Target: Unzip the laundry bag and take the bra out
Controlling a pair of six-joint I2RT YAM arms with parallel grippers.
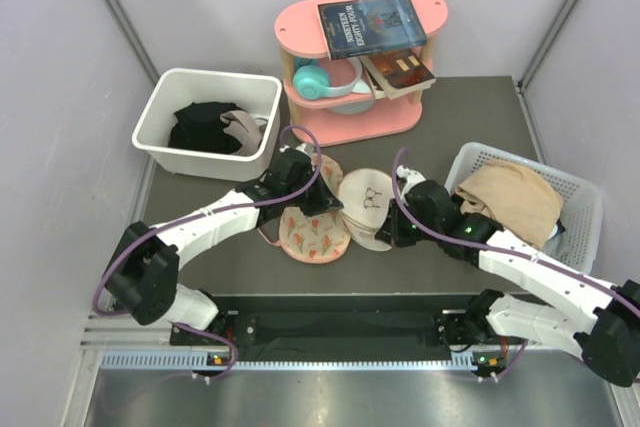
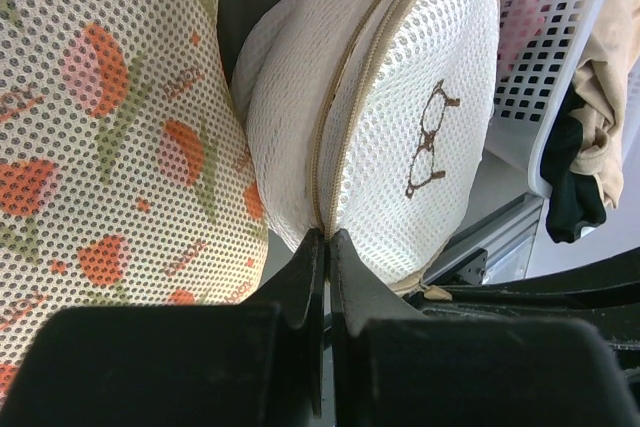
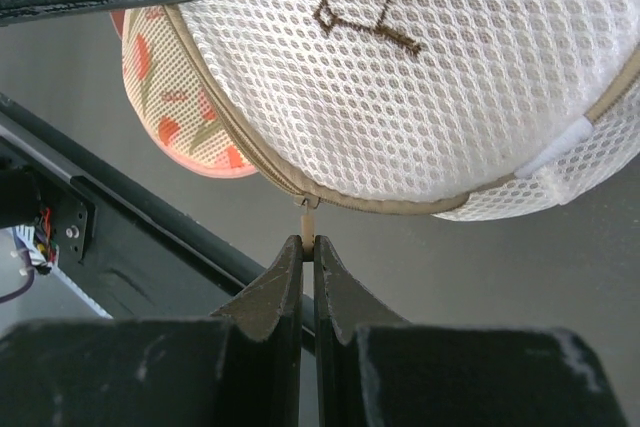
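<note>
Right gripper (image 3: 308, 247), shut, pinches the bag's (image 1: 365, 202) pull (image 3: 307, 215) at 4 o'clock; left gripper (image 2: 327, 242), shut, clamps its rim (image 2: 335, 137) at 9 o'clock.

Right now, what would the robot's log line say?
left jaws: shut on laundry bag rim | right jaws: shut on zip pull | zip: looks closed | bra: not in view

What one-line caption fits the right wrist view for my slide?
The right gripper pinches the beige zip tab of the zipped white mesh laundry bag.
</note>
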